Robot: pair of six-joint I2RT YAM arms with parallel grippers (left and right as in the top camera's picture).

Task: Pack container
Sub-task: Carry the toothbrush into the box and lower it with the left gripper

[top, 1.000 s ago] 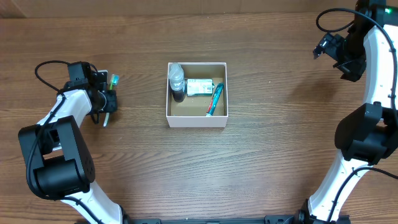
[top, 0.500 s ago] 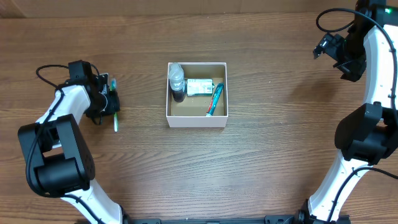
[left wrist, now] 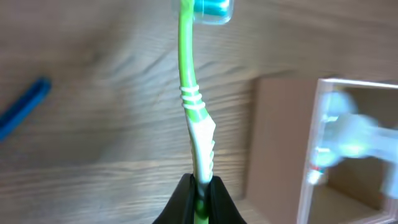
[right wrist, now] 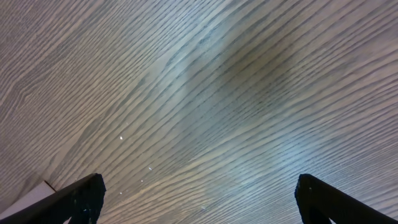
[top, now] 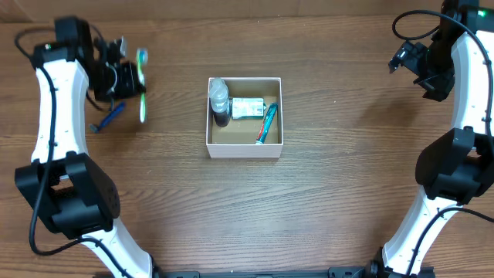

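- Mid-table, overhead: container (top: pixel 244 151) sits square to the table (top: pixel 347 193) edge, well apart from both arms.
- Inside it: bottle (top: pixel 220 102) against the left wall, white packet (top: pixel 248 108) beside it, teal tube (top: pixel 267 123) slanting along the right wall. Brown floor shows between them.
- Left gripper (left wrist: pixel 199 190) is clamped around the middle of a green brush (left wrist: pixel 189 93), left of the container. The capped head points away from the fingers. The brush looks clear of the wood.
- Blue stick (top: pixel 113 116) lies on the table near that gripper. It looks like a razor.
- Right gripper (right wrist: pixel 198 202) is at the far right, jaws wide apart, nothing between them.
- Progress, judged: three items are packed. The green brush is in hand but not yet over the box. The blue stick is probably last. Past halfway.
- Overhead alone gives the contents count and both arms' places.
- Left wrist alone shows the pinch near the middle of the brush. The container is at frame right, and only the blurred bottle can be made out inside.
- Right wrist shows wood grain and a pale corner at lower left, unidentifiable.
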